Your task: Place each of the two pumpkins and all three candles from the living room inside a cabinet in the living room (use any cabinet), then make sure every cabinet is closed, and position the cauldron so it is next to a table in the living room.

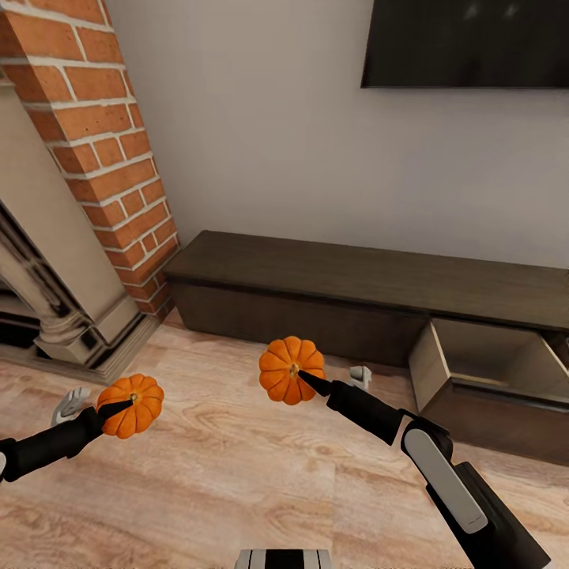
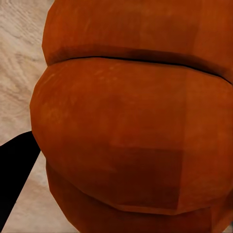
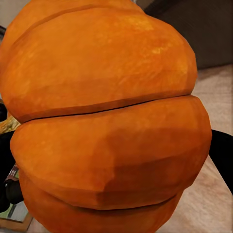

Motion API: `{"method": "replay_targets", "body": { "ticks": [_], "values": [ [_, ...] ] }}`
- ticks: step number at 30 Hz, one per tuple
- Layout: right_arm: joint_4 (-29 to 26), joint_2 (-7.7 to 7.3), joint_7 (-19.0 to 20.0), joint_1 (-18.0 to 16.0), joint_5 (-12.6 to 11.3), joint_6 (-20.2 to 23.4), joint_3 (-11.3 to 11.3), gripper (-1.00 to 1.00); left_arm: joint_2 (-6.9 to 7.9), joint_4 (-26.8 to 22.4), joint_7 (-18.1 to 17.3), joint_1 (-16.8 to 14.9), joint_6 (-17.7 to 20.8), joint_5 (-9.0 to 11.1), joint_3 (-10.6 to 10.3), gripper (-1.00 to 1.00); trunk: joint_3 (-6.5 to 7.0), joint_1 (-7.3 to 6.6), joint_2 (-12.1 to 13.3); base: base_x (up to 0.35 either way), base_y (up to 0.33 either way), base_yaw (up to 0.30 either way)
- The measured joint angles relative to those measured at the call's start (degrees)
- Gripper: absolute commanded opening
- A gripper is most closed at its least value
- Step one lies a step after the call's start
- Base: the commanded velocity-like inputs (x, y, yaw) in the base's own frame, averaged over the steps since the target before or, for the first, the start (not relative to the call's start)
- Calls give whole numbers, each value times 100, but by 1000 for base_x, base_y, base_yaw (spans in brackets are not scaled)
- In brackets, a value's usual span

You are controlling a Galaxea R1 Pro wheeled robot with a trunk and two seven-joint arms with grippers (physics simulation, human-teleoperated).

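Both grippers, left (image 1: 111,411) and right (image 1: 310,381), each clench a pumpkin (image 1: 130,405) (image 1: 291,369) short of the cabinet's (image 1: 363,276) open drawer (image 1: 482,356); thin fingertip holds could slip mid-carry.

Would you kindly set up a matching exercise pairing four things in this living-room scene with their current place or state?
Things:
1. Small orange ribbed pumpkin in the left tool
2. Small orange ribbed pumpkin in the right tool
3. Dark-brown wooden cabinet drawer
4. Black flat screen

States:
A. Pulled open, pale inside
B. Held above the floor, nearer the brick fireplace
C. Mounted on the wall
D. Held in front of the cabinet

Pairs: 1-B, 2-D, 3-A, 4-C
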Motion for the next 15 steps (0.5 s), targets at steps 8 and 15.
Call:
{"method": "replay_targets", "body": {
  "ticks": [8, 15],
  "values": [
    [0, 0, 1, -1, -13, 2, -1, -100, -6, 0, -6, -1, 5, 20, 1, -100, -40, -44, 79, 0, 0, 0],
    [0, 0, 1, -1, -10, 1, -1, -100, -6, 0, -2, -1, 3, 18, 1, -100, 20, -197, 359, 0, 0, 0]
  ]
}}
